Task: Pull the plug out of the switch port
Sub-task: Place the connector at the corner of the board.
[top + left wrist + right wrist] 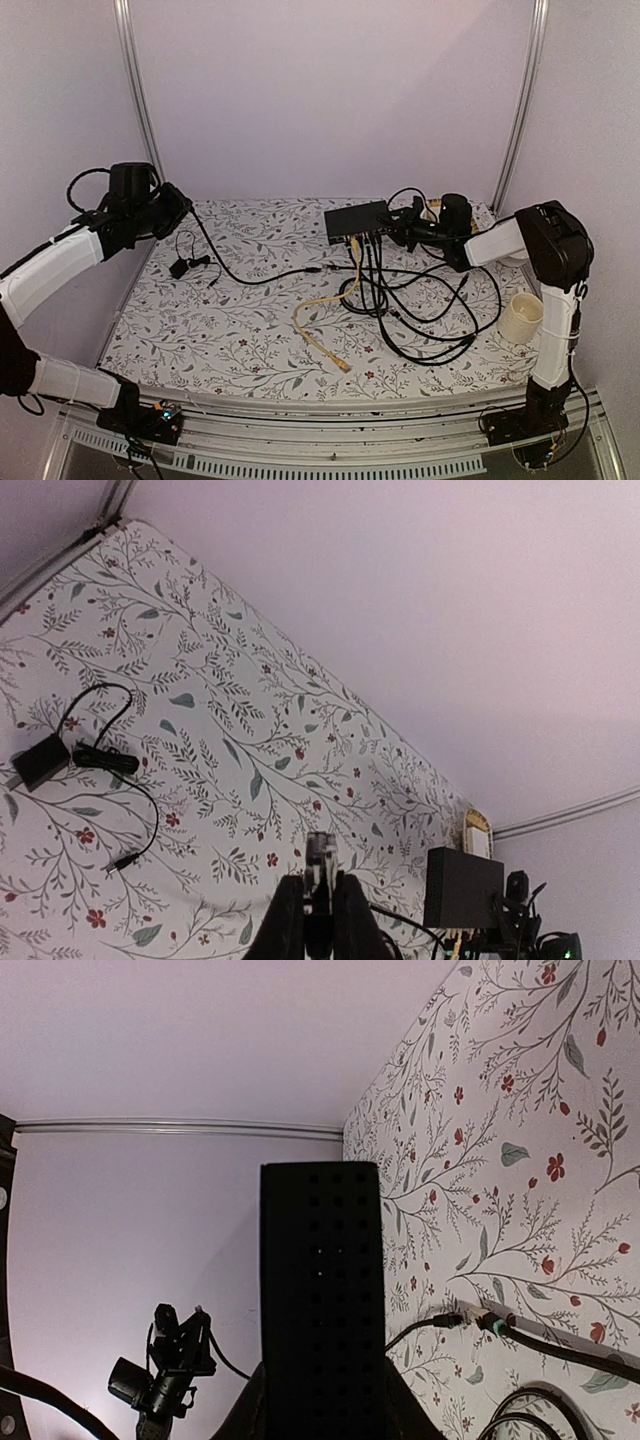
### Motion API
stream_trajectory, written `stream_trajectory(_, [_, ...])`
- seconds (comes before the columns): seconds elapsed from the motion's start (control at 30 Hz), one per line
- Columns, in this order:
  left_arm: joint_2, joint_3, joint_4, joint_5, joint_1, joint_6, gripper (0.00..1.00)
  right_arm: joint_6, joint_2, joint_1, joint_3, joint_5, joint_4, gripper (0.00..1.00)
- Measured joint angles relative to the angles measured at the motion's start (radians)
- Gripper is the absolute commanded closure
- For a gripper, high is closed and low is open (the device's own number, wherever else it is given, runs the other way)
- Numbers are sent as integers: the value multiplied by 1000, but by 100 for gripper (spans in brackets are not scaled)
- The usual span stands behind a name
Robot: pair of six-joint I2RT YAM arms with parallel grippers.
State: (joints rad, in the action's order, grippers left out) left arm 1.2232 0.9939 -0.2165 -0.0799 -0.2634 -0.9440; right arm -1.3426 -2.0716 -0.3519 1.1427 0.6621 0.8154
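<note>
The switch (355, 220) is a flat black box at the back of the table, with a yellow cable (322, 322) and black cables (420, 300) still in its front ports. My right gripper (402, 232) is shut on the switch's right end. In the right wrist view its perforated black side (320, 1260) fills the gap between the jaws of the right gripper (322, 1405). My left gripper (183, 212) is raised at the far left, well away from the switch (462, 888). In the left wrist view this gripper (320, 892) is shut on a small plug (322, 855). The plug's black cable (250, 275) trails down to the table.
A small black adapter (180, 267) with a thin lead lies on the floral cloth at the left. A white cup (522, 318) stands by the right arm. Loops of black cable lie in front of the switch. A small basket sits to the right of the switch.
</note>
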Motion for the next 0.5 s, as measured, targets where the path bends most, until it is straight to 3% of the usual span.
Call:
stream_trajectory(0.2, [-11, 17, -6, -35, 84, 17, 100, 17, 39, 0, -41, 1, 1, 98])
stream_trajectory(0.5, [-96, -169, 10, -63, 205, -23, 100, 39, 55, -1, -68, 2, 0, 98])
